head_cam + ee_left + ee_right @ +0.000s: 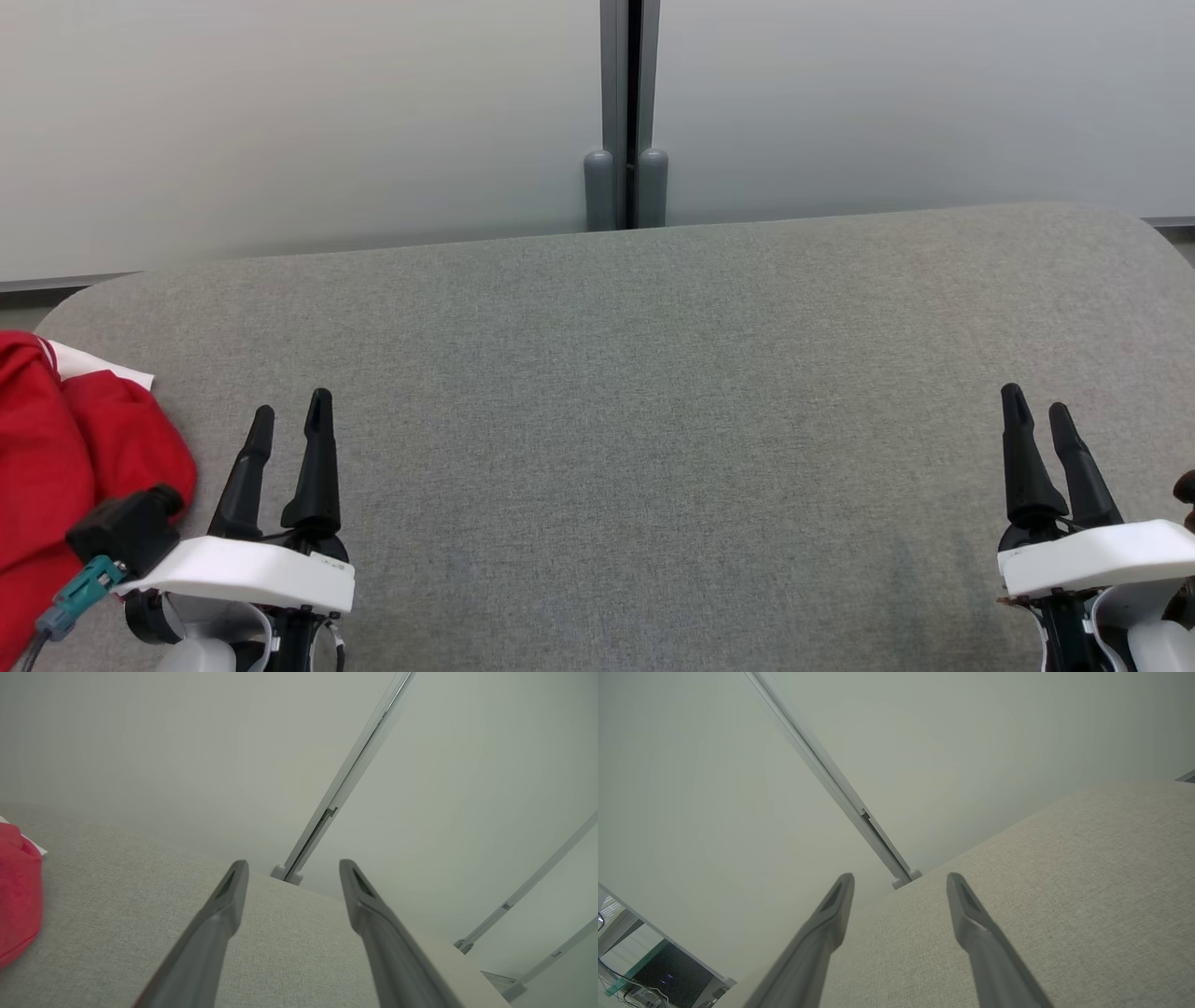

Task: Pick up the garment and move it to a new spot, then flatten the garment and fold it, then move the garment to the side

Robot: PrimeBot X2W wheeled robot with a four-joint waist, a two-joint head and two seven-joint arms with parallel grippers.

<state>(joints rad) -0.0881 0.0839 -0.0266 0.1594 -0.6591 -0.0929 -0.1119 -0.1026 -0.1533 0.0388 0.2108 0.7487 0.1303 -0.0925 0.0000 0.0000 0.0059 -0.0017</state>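
Red garment, white-trimmed, lies bunched at the left edge of the grey fabric desk in the head view; left hand and right hand hover over its near edge, both spread and empty. Left wrist view: fingers spread, garment at the desk's left. Right wrist view: fingers spread above the desk.

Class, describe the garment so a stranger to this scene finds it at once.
Start at the wide grey fabric surface. At its left edge, beside the left gripper, lies the garment. It alone is bright red, with white trim.
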